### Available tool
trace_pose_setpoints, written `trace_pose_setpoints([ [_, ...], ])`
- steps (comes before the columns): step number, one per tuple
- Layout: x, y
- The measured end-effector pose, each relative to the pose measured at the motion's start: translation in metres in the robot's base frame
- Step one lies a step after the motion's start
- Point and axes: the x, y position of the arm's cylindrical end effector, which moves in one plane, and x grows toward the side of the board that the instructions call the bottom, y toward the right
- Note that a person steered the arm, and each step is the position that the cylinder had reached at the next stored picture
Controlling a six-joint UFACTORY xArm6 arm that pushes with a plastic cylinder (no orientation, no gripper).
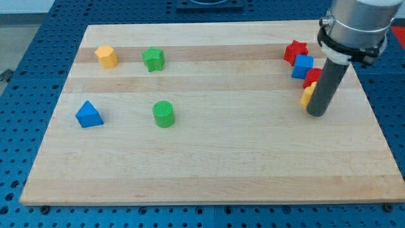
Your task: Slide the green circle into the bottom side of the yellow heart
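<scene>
The green circle (164, 114) stands on the wooden board, left of centre. The yellow heart (307, 95) is at the view's right, mostly hidden behind my rod; only a small yellow-orange piece shows. My tip (317, 113) rests on the board right beside that yellow piece, just to its lower right, touching or nearly so. The green circle is far to the tip's left.
A red star (295, 51), a blue block (302, 66) and a red block (312, 77) cluster above the yellow heart. A green star (153, 59) and a yellow hexagon block (106, 56) sit at top left. A blue triangle (88, 114) lies at left.
</scene>
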Motion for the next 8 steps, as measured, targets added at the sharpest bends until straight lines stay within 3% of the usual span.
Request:
trace_pose_setpoints([
  [2, 0.022, -0.031],
  [5, -0.057, -0.258],
  [6, -0.027, -0.331],
  [7, 0.009, -0.344],
  [8, 0.027, -0.275],
])
